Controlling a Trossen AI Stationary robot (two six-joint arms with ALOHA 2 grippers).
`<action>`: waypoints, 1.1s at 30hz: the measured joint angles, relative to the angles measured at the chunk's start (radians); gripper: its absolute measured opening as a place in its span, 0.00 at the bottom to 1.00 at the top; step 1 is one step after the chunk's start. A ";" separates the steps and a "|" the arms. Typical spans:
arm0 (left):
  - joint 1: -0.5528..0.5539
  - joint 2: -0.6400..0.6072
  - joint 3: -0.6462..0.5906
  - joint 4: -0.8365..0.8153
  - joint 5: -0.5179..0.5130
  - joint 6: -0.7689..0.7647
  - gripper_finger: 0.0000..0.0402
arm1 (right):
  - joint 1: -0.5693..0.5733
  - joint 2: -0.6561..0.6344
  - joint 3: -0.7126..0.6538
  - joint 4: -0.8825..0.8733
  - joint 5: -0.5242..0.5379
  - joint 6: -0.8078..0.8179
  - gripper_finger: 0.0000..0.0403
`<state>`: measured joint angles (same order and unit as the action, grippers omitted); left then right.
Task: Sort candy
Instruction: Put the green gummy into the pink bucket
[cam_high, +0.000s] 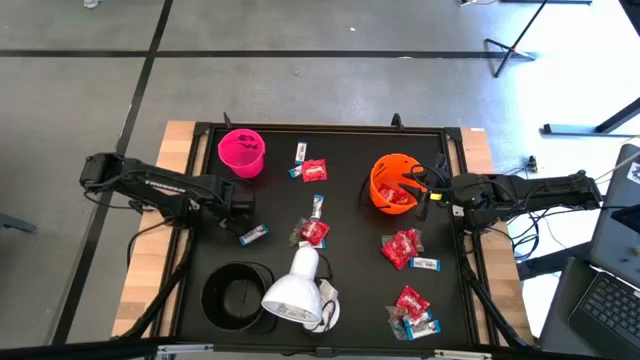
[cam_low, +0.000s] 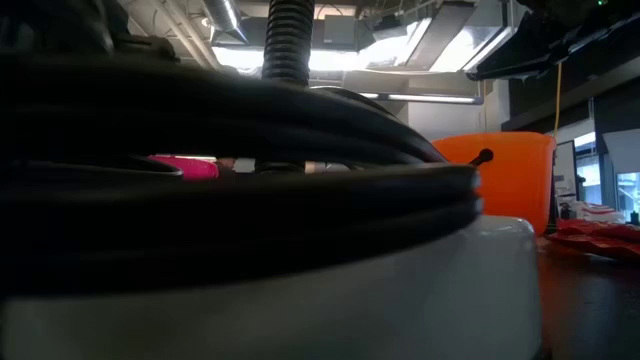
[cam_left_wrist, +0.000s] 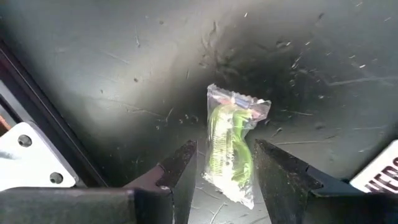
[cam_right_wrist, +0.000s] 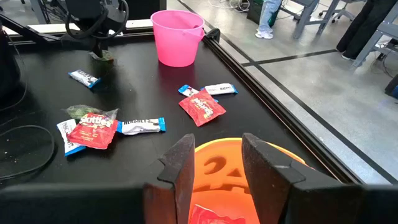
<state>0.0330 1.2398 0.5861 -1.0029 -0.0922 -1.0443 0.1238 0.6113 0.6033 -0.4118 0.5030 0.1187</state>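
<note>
Candy lies scattered on the black table: red packets (cam_high: 314, 232) (cam_high: 402, 247) and white-and-blue bars (cam_high: 254, 235) (cam_high: 317, 206). My left gripper (cam_high: 240, 207) (cam_left_wrist: 225, 144) points down at the table's left part. It is open, with one finger on each side of a clear packet of green candy (cam_left_wrist: 229, 134) lying flat on the table. My right gripper (cam_high: 425, 197) (cam_right_wrist: 217, 140) is open above the right rim of the orange cup (cam_high: 393, 183) (cam_right_wrist: 217, 165) and holds nothing. A red packet (cam_right_wrist: 214, 214) lies inside that cup.
A pink cup (cam_high: 241, 150) stands at the far left. A black cup (cam_high: 238, 293) and the white lamp head (cam_high: 295, 285) sit at the near edge and block most of the low view. More red packets and bars (cam_high: 415, 312) lie near right. Raised rails (cam_high: 460, 240) frame the table.
</note>
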 joint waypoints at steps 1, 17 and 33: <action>0.002 0.011 0.000 0.002 0.003 0.000 0.37 | 0.000 0.000 0.000 0.000 0.000 -0.002 0.33; 0.014 0.076 0.000 0.113 0.008 0.042 0.19 | 0.000 0.000 0.000 0.000 0.000 -0.023 0.33; 0.014 0.068 0.221 0.113 -0.036 0.166 0.00 | 0.001 0.000 0.000 0.025 0.000 -0.021 0.33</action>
<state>0.0474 1.3082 0.8070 -0.8898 -0.1281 -0.8778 0.1249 0.6113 0.6037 -0.3873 0.5034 0.0978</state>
